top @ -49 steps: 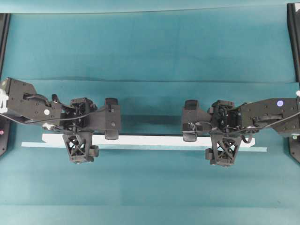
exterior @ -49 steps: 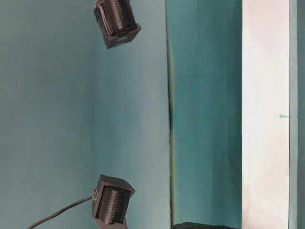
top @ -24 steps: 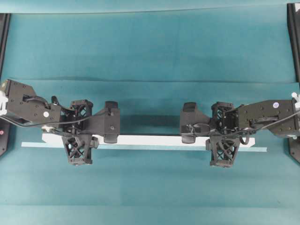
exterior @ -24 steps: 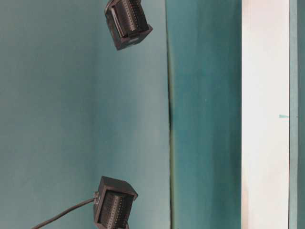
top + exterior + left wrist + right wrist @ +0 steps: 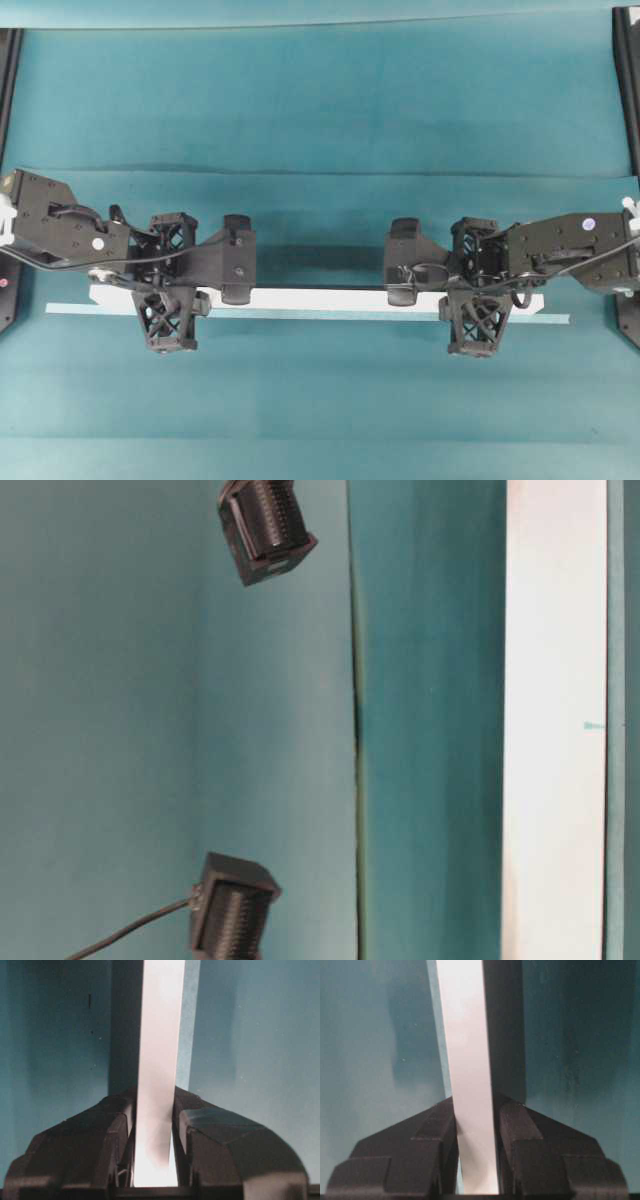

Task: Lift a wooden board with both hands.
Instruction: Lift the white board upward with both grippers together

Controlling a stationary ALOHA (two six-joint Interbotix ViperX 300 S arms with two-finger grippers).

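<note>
The wooden board is a long white plank lying left to right across the teal table. My left gripper is shut on it near its left end. My right gripper is shut on it near its right end. In the left wrist view the board runs away from the camera, and the left gripper presses both its sides. The right wrist view shows the same hold: board, right gripper. A dark shadow lies along one side of the board. At table level the board is an upright white band.
A thin pale teal strip lies on the cloth just in front of the board. Black frame posts stand at the far left and far right edges. Two black ribbed blocks show in the table-level view.
Both grippers went from open around the board to shut on its sides. In the table-level view the board has since shifted slightly left, and the arms have barely moved.
</note>
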